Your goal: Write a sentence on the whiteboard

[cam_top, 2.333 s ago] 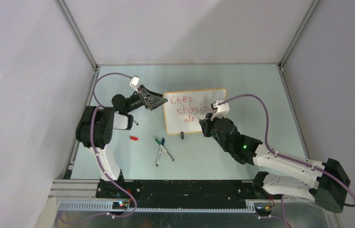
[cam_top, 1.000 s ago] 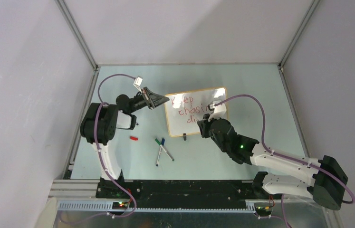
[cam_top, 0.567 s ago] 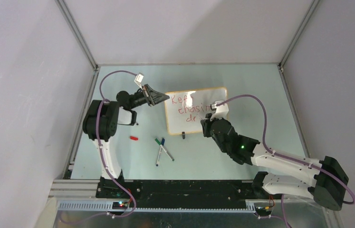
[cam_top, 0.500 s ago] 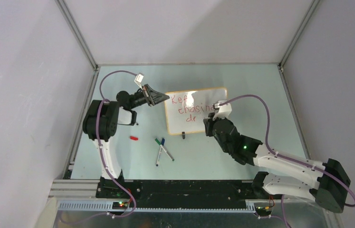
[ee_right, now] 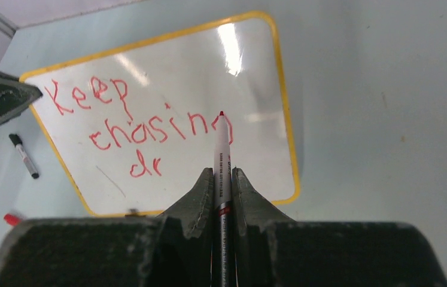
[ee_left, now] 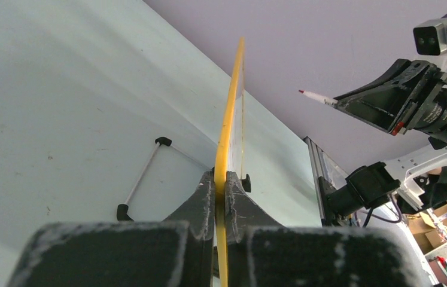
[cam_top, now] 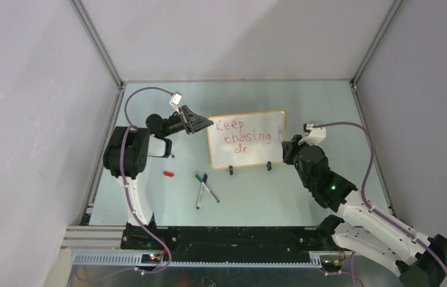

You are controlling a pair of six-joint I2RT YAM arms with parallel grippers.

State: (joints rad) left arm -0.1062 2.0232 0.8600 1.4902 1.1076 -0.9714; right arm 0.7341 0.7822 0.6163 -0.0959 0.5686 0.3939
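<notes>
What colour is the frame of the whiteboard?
Whiteboard frame: yellow-orange, best in the right wrist view.

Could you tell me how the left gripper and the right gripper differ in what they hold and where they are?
The left gripper is shut on the left edge of the whiteboard; the right gripper is shut on a red marker. The left gripper touches the board, while the right gripper hangs off its right side, marker tip clear of it. Both are shut.
</notes>
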